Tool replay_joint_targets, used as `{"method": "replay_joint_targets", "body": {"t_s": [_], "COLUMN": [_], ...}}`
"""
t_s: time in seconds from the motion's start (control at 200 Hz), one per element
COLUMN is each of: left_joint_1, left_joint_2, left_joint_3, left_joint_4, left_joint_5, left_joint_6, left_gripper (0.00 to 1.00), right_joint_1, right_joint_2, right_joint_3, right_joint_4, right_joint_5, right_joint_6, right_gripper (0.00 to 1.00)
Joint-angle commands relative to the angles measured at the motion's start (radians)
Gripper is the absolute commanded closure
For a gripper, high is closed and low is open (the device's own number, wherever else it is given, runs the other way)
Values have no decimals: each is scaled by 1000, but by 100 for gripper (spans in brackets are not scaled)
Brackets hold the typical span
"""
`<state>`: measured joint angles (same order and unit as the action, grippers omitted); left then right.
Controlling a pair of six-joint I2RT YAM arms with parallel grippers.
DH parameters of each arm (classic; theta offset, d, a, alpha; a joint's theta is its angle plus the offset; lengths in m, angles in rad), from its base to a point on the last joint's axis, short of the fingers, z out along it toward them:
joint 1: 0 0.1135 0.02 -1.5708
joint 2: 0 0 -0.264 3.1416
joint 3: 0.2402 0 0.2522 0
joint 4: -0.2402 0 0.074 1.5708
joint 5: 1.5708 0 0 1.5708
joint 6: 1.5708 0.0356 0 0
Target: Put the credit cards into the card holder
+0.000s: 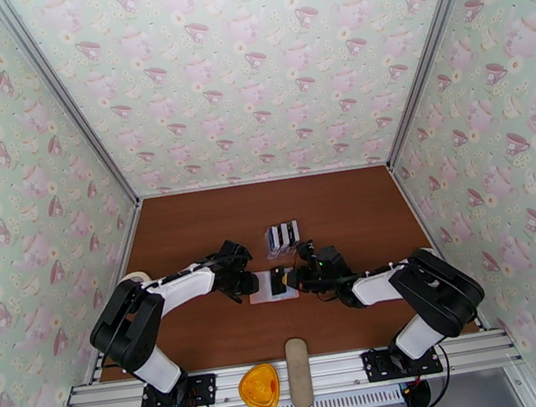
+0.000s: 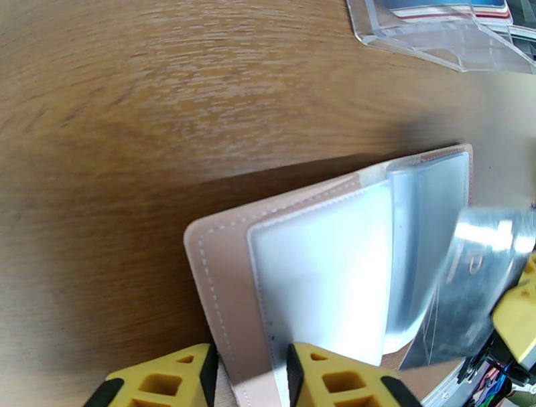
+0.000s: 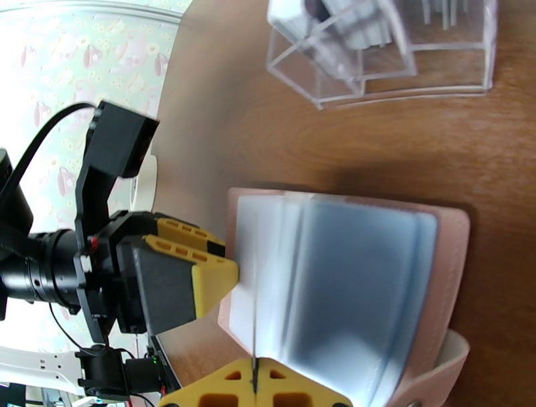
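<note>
**Three Cameras, One Shared Patch of Table**

The top external camera sits high behind the arm bases and looks down over the whole table from afar. The left wrist camera rides low and very close, looking across the open card holder toward the clear rack. The right wrist camera, equally close, faces roughly the other way and catches the left end effector. All three views share the card holder and rack.

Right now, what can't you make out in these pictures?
- Top view: credit cards in the clear rack, too small to count.
- Left wrist view: whether the left hand grips the card holder; bottom edge cuts it off.
- Right wrist view: the face of the card pinched by the right hand; seen edge-on.
</note>
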<state>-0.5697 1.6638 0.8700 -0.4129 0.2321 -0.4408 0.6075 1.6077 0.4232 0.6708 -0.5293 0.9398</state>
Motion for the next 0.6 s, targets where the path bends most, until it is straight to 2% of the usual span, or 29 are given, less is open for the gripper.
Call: {"method": "replay_joint_targets", "body": {"t_s": [0.0,0.596], "left_joint_1": [6,8], "left_joint_2": [31,65], "left_joint_3": [-14,-16], "left_joint_4": [-34,-41], "left_joint_5": [-34,-42], "left_joint_6": [16,11], "left_gripper": [68,71], "right_joint_1": [-10,-36], "right_joint_2": [24,162], "right_joint_3": [-11,-20], "right_joint_4": [73,229], "right_joint_5": [-55,-122], "right_joint_6": [12,52], "right_gripper": [100,100]}}
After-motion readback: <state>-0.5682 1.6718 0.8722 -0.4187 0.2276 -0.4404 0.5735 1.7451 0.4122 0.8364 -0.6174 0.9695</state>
